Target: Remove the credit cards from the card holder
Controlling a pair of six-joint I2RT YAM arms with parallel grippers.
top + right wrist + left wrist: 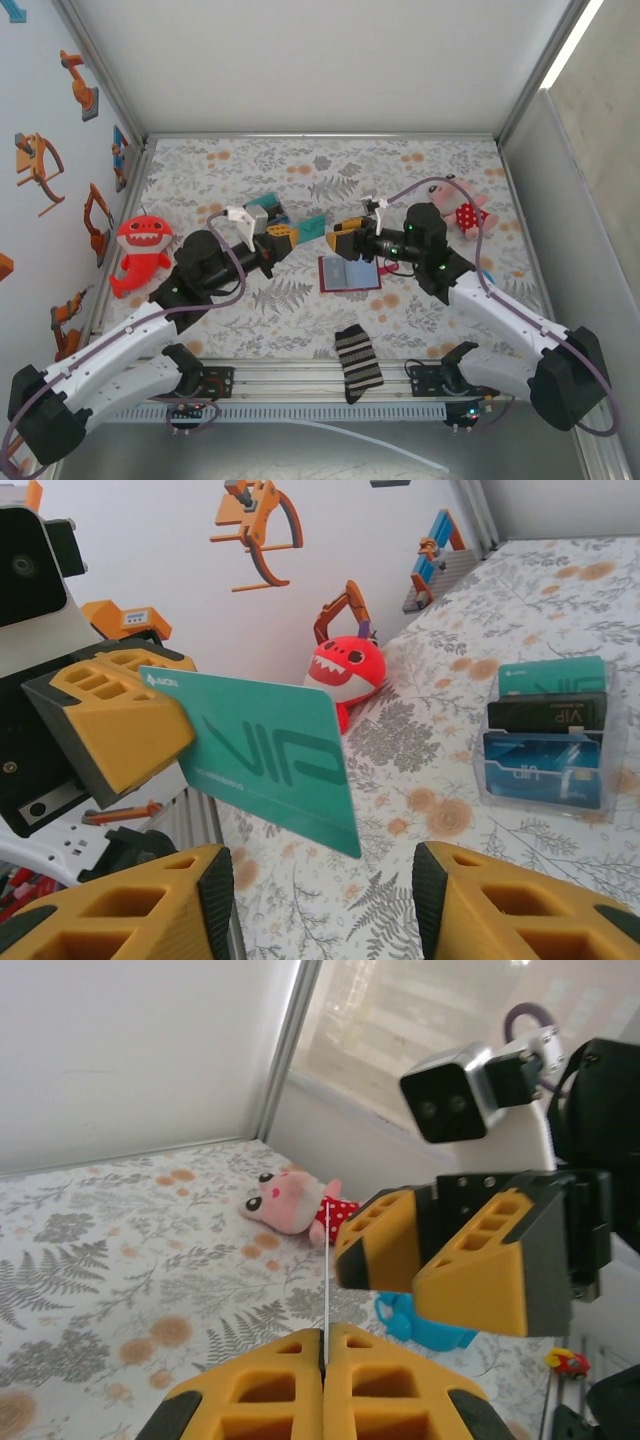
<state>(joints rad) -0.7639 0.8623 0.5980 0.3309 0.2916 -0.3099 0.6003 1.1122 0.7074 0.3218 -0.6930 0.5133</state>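
Sock (358, 362), striped dark and pale, lies nearest the arm bases at the table's front edge, well apart from the work. Just beyond it the card holder (350, 272) rests open and flat on the flowered cloth, dark-red cover outward and blue-grey pockets facing up; whether any cards remain tucked in those pockets is too small to tell. Above and a little behind the holder the two grippers face each other in the air. The left gripper (290, 233) has its fingers pressed together on a teal credit card (270, 755) printed VIP, pinching one short end so that the rest of the card juts out toward the other arm; the left wrist view shows the card edge-on as a thin line rising from between the closed pads. The right gripper (335, 240) stands with its fingers spread partly apart, holding nothing, the card's free end near them but not touching. Farther back to the left a clear stand (545, 740) holds teal, black and blue cards, with a red shark plush (140, 255) against the left wall and a pink plush (468, 215) on the far right. By my reading this card is already out of the holder and is either being offered across or awaiting a set-down. Next, the right fingers would need to line up with the thin free edge and close before the left lets go, or the card slips.
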